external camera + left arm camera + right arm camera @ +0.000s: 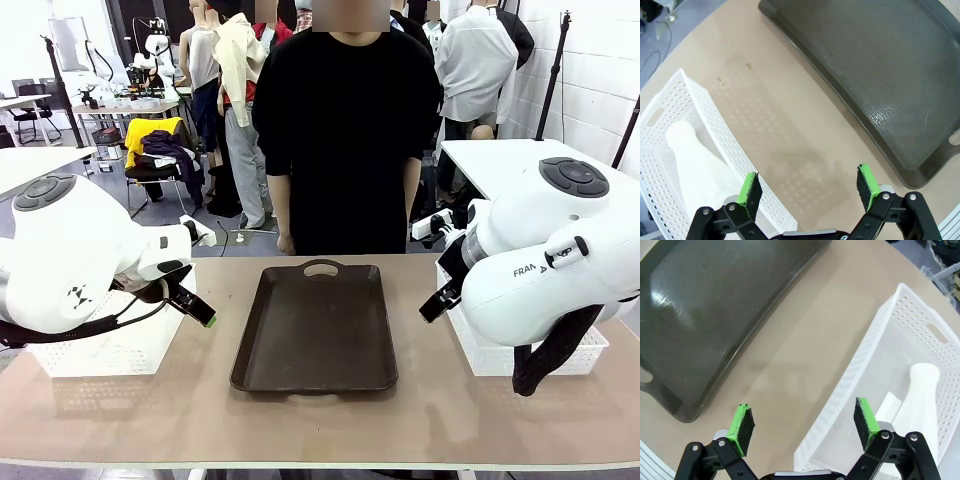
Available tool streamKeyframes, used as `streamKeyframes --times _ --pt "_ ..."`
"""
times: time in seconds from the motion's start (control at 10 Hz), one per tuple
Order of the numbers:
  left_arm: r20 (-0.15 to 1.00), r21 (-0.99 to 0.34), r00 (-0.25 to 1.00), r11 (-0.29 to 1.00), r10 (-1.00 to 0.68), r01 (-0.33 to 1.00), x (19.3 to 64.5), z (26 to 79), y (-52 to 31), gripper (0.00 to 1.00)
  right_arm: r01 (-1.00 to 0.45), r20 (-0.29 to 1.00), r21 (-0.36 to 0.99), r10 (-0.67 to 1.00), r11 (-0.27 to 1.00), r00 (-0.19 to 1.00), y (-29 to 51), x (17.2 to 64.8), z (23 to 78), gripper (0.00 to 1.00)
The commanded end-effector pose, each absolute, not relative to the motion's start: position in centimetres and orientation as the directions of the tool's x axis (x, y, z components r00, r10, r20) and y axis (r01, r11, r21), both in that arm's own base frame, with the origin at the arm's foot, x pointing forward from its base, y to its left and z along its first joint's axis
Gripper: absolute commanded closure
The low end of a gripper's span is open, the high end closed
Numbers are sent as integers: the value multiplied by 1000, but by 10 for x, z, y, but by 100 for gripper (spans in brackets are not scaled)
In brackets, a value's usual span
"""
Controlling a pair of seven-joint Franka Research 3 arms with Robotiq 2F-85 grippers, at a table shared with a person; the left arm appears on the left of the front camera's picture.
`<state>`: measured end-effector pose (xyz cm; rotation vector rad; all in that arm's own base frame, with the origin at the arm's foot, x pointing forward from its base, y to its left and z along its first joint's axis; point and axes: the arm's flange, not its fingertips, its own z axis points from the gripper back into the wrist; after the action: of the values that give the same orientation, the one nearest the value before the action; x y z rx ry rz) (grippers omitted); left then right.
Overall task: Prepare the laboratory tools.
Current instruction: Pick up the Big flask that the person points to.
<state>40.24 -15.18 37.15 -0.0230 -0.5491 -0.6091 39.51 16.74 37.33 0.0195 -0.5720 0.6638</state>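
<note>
Opening step, I judge: fetching the flasks. Both hands stand wide and empty. The left hand (808, 185) hangs over the counter (790, 130), with the left flask (695, 165) in the left basket (705, 107) at its nine o'clock. The right hand (803, 421) has the right flask (917, 395) in the right basket (880, 335) at its three o'clock. Next, each hand should shift over its basket and close on a neck. The wrist views look into the baskets; the front view gives the bare tray (315, 330) between them.

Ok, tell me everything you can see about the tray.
The tray is dark brown and rectangular, with rounded corners, a raised rim and a handle cut-out at each short end. It looks like glossy, faintly textured plastic. It lies flat on the table between two white baskets, touching neither, with nothing on it.
</note>
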Motion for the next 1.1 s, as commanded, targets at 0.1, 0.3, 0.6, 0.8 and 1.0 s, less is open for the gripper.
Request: streamKeyframes --times 0.1,0.3,0.6,0.8,1.0 --pt "496 137 683 825 -536 548 403 372 -151 0 -587 508 -160 576 794 640 167 395 373 0" --pt "496 137 683 825 -536 548 403 372 -151 0 -587 508 -160 576 794 640 167 395 373 0" --pt "496 137 683 825 -536 548 403 372 -151 0 -587 508 -160 576 794 640 167 395 373 0" --pt "496 137 683 825 -536 548 403 372 -151 0 -587 508 -160 576 794 640 167 395 373 0" --pt "540 130 666 832 -515 539 402 388 -142 0 -575 531 -107 536 811 657 149 398 395 0"
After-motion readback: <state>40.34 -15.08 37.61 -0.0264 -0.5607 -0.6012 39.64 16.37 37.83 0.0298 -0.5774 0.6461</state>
